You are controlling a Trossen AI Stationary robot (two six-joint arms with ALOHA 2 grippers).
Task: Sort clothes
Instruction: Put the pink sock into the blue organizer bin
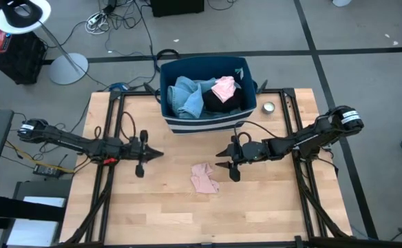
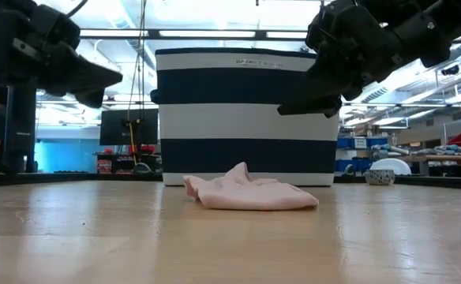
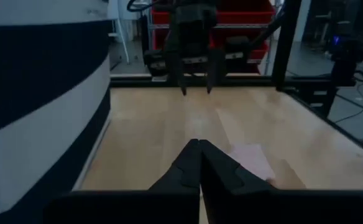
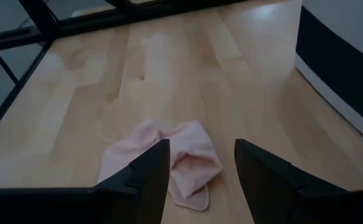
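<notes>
On the wooden table [image 1: 118, 220], a pink cloth [image 1: 204, 178] is lying in front of the striped bin [image 1: 208, 124]. The right gripper [image 4: 200, 163] is hanging above it, fingers spread; it should move left and toward the front as it lowers, and pinch a thick fold. The left gripper [image 3: 200, 163] is waiting nearby, fingers pressed together.

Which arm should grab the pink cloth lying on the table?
Right. The right gripper hangs open beside the pink cloth, which shows just beyond its fingers in the right wrist view. The left gripper is shut and farther off.
</notes>
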